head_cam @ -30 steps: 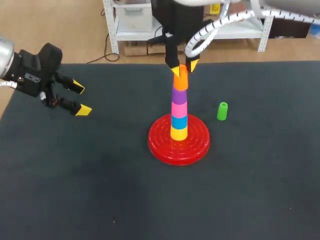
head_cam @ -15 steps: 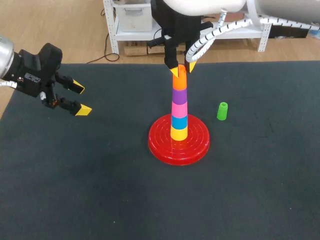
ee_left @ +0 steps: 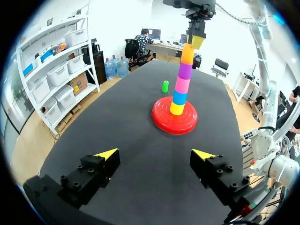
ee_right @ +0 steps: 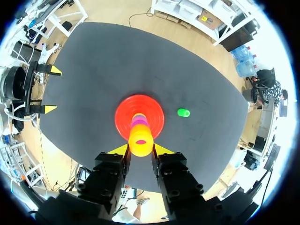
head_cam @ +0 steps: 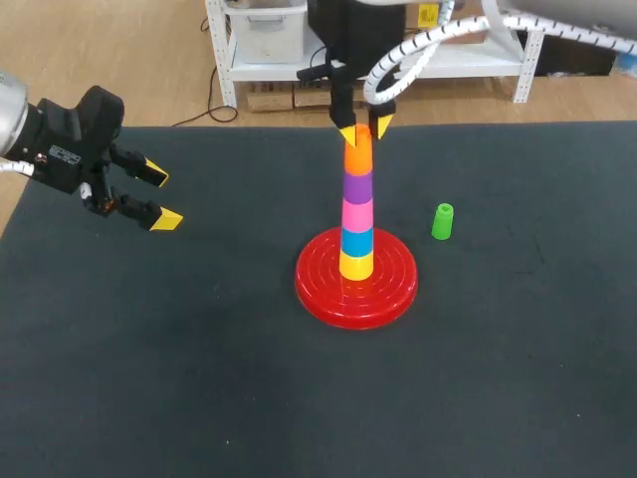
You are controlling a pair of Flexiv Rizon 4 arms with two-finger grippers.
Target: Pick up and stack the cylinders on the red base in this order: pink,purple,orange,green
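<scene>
The stack stands upright on the red base (head_cam: 388, 294), its long axis vertical, rising off the middle of the disc. From the bottom up it reads yellow cylinder (head_cam: 355, 265), blue cylinder (head_cam: 356, 242), pink cylinder (head_cam: 356, 213), purple cylinder (head_cam: 357, 185) and orange cylinder (head_cam: 358, 157), each seated squarely on the one below, so the column is straight with no lean.

The right claw (head_cam: 363, 131) points straight down over the column. Its yellow tips flank the upper end of the orange cylinder, closed against its sides. The claw is still pinching the piece. In the right wrist view the stack runs directly below and between the two fingers.

The green cylinder (head_cam: 443, 221) stands upright by itself on the tabletop (head_cam: 199, 378), near the red base but clear of its rim, on the right arm's side.

The left claw (head_cam: 161, 199) hangs over the tabletop's left part, well apart from the base, fingers spread wide with nothing between them. In its wrist view the stack lies far ahead.

The tabletop is covered with a dark, flat surface.
</scene>
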